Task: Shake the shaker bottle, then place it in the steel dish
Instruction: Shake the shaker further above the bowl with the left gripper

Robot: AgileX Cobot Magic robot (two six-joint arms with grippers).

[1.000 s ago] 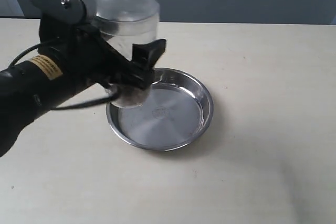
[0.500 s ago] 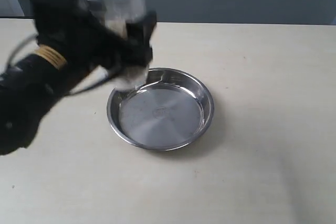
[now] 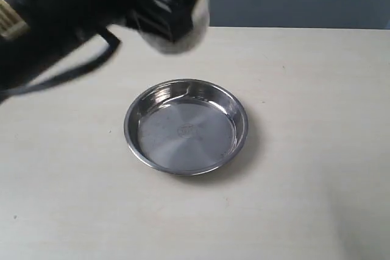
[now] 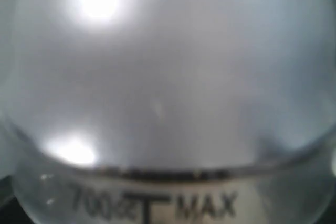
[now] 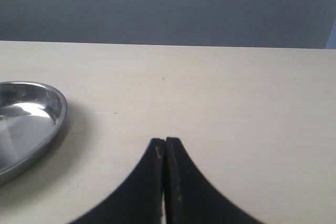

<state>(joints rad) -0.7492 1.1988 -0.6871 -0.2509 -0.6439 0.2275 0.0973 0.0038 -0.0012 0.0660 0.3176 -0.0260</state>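
Note:
The shaker bottle fills the left wrist view: a frosted dome above a seam, with "700" and "MAX" printed below. In the exterior view my left gripper is a motion-blurred black shape at the top left, shut on the bottle. Only the bottle's blurred base shows under the fingers, high above the table and behind the steel dish. The dish lies flat with nothing in it, and its edge also shows in the right wrist view. My right gripper hovers low over the table, jaws pressed together and holding nothing.
A pale beige tabletop spreads around the dish. A grey wall stands behind its far edge. A black cable loops down from the left arm.
The left arm has swung the bottle upward and away from the dish's rear-left rim toward the top of the exterior view. It is now strongly blurred. The dish has not moved.

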